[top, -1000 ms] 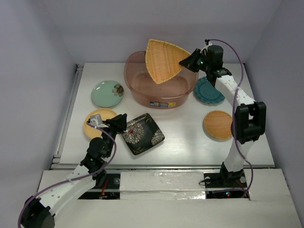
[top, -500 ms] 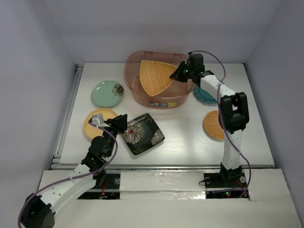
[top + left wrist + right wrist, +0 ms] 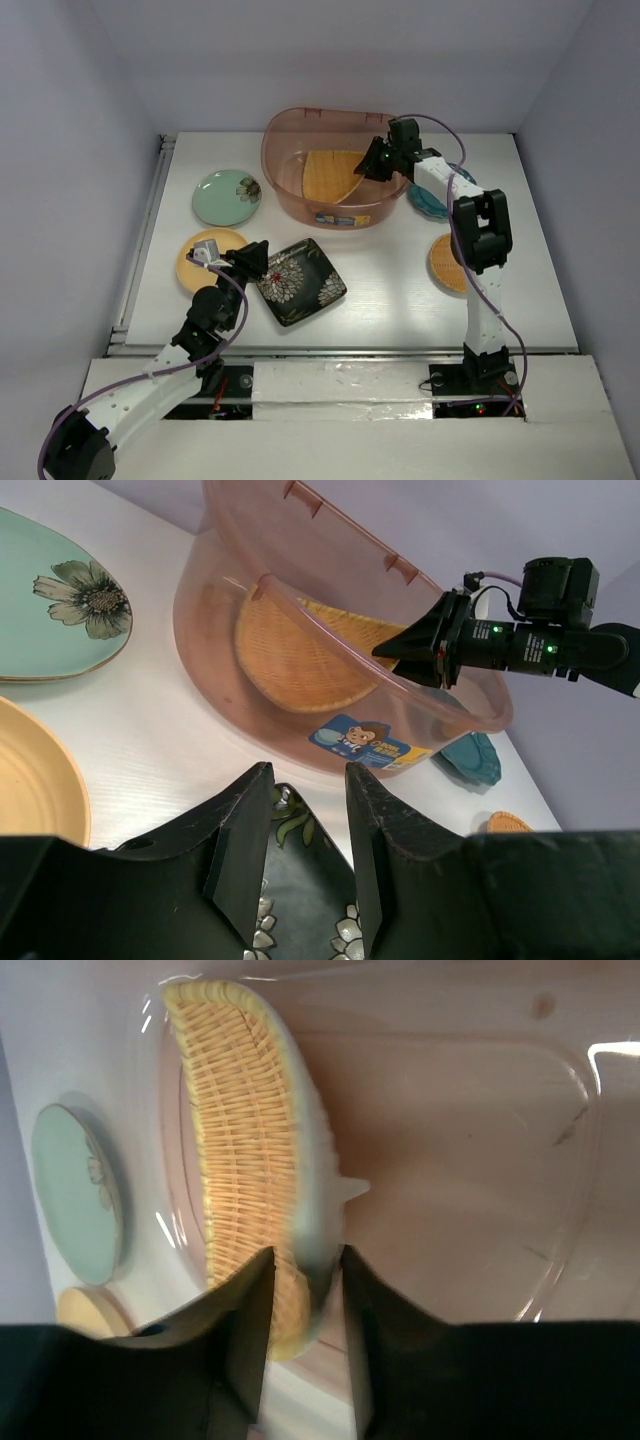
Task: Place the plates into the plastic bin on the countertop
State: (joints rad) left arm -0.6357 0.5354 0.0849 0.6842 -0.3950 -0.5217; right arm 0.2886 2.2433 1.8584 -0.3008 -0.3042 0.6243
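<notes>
Across the white table (image 3: 400, 300), the plastic bin (image 3: 268, 160) stands at the far middle and serves as the landmark. Inside it the woven triangular plate (image 3: 332, 178) leans tilted, its broad side toward the bin's left wall and its long axis running across to the right rim. At that rim the right fingers (image 3: 236, 1332) are loosening around the plate's edge, which passes between them. Release appears to be the step in hand. Withdrawal would call for a lift over the rim, as the bin's walls stand close around.

Five plates lie outside the bin:
- the mint green plate (image 3: 226, 197), to its left;
- the yellow plate (image 3: 190, 268) and the black square plate (image 3: 305, 283), near-left;
- the teal plate (image 3: 428, 203), just beside the right wall and partly hidden by the arm;
- the woven round plate (image 3: 445, 262), near-right.

The left fingers (image 3: 240, 850), narrowly parted and gripping nothing, hover at the black square plate's edge. Open table separates that plate from the bin's near wall.
</notes>
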